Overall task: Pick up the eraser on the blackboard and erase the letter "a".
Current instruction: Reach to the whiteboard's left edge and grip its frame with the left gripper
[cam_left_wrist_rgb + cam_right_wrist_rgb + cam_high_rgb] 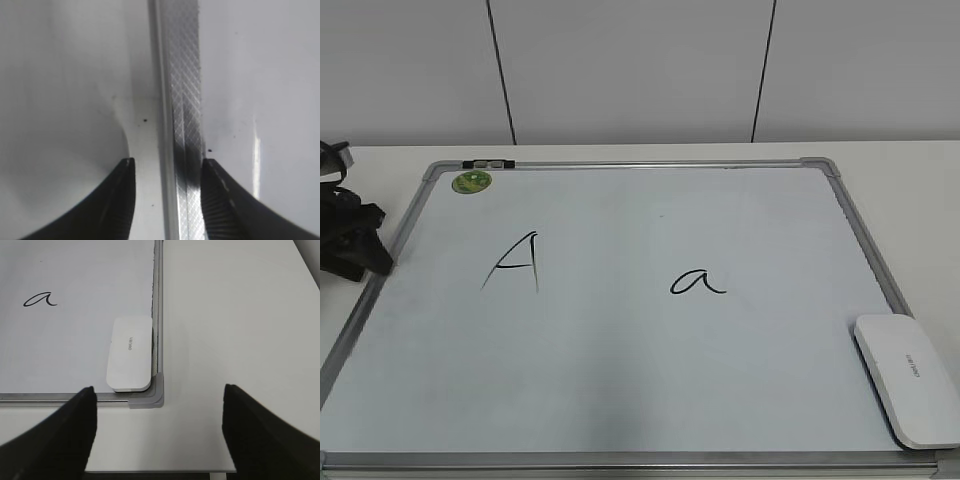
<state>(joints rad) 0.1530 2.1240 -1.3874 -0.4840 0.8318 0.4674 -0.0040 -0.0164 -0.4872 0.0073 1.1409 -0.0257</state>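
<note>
The blackboard (620, 380) is a white board with a silver frame lying flat on the table. The letter "a" (697, 283) is written right of centre; it also shows in the right wrist view (41, 300). The white eraser (910, 378) lies on the board's near right corner, also in the right wrist view (130, 353). My right gripper (158, 427) is open and empty above the bare table, near the eraser's corner, and is out of the exterior view. My left gripper (167, 192) is open, its fingers straddling the board's left frame rail (182, 100). It shows at the left edge of the exterior view (355, 240).
A taller capital "A" (515, 262) is written left of centre. A round green sticker (473, 181) sits at the board's far left corner. The table's near edge (160, 471) lies just under my right gripper. White table (235, 315) extends right of the board.
</note>
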